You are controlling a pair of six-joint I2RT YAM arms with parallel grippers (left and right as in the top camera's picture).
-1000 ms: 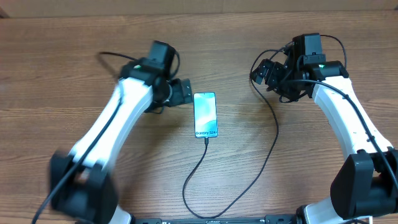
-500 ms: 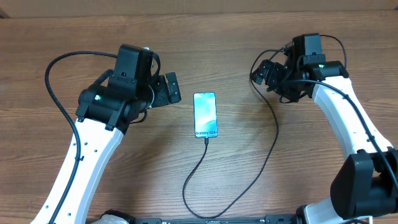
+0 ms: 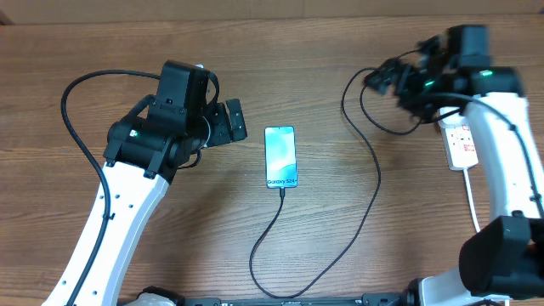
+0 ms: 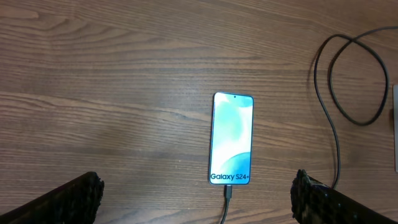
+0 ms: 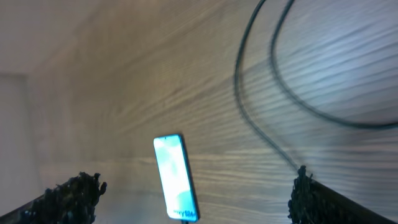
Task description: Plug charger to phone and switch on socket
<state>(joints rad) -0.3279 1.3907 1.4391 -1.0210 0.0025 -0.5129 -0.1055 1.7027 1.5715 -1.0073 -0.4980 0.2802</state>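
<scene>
Overhead, the phone (image 3: pixel 280 156) lies flat on the wooden table (image 3: pixel 195 255). Its screen is lit blue-teal, with "Galaxy S24+" at the near end, where the charger (image 3: pixel 374 183) tip meets its port. The thin black cable curves right, then loops up towards the right gripper (image 3: pixel 384 78). The white socket (image 3: pixel 463 143), red switches showing, lies partly under the right arm. The left gripper (image 4: pixel 198 199) and the right both gape empty. A second ago the right arm hid the socket; the phone is unmoved.

Teal-lit phone (image 3: pixel 281 156), black charger (image 3: pixel 378 180), white socket (image 3: pixel 463 144)
</scene>
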